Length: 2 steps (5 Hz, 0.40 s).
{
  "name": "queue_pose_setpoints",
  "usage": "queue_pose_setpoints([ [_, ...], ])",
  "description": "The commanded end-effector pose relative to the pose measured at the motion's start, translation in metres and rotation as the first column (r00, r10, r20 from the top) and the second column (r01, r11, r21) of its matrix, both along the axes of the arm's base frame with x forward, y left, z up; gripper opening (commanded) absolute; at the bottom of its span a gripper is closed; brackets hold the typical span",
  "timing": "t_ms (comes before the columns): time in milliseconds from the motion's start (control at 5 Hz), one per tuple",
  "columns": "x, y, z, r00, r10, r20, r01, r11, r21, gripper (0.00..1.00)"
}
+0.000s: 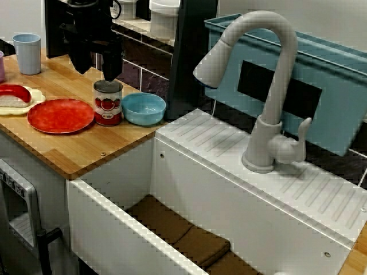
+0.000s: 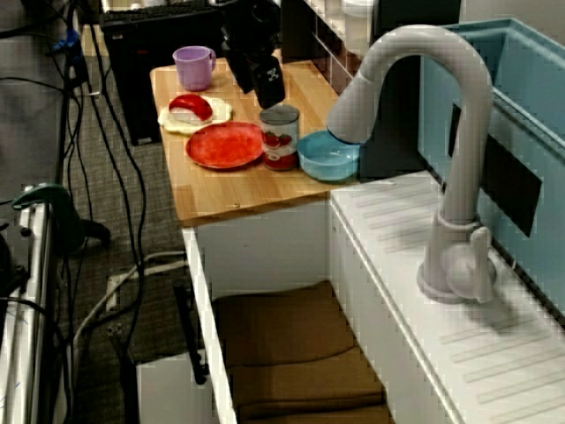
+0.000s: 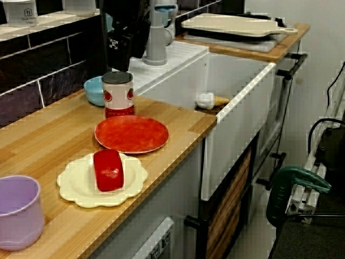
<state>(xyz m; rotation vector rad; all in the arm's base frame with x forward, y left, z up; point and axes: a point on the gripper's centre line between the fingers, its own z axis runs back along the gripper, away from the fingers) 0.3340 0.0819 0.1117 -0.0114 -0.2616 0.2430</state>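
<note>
The can (image 1: 108, 102) stands upright on the wooden counter (image 1: 86, 150), its red tomato label facing me in the front view. My end effector (image 1: 96, 64) hangs just over it with its two black fingers spread and nothing between them. One finger sits close above the lid, and I can't tell whether it touches.

A blue bowl (image 1: 143, 108) sits just beside the can on the sink side, and a red plate (image 1: 60, 115) lies just beside it on the other. In the view along the counter, a cream scalloped plate (image 3: 75, 186) lies past the red plate and carries a red block (image 3: 108, 170). A purple cup (image 3: 19, 210) stands near that plate, at the counter's end.

Past the bowl the counter ends at a white sink (image 1: 114, 229), which has brown pads (image 1: 183, 232) lying in its bottom. A grey faucet (image 1: 269, 86) curves over the ribbed ledge behind the sink.
</note>
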Motion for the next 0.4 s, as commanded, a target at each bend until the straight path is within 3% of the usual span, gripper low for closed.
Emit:
queue_pose_setpoints([
  [0, 0.0172, -0.001, -0.0024, 0.999, 0.028, 0.044, -0.029, 0.999, 0.042, 1.0],
  [200, 0.0237, -0.0011, -0.0069, 0.998, 0.048, 0.05, -0.05, 0.998, 0.046, 1.0],
])
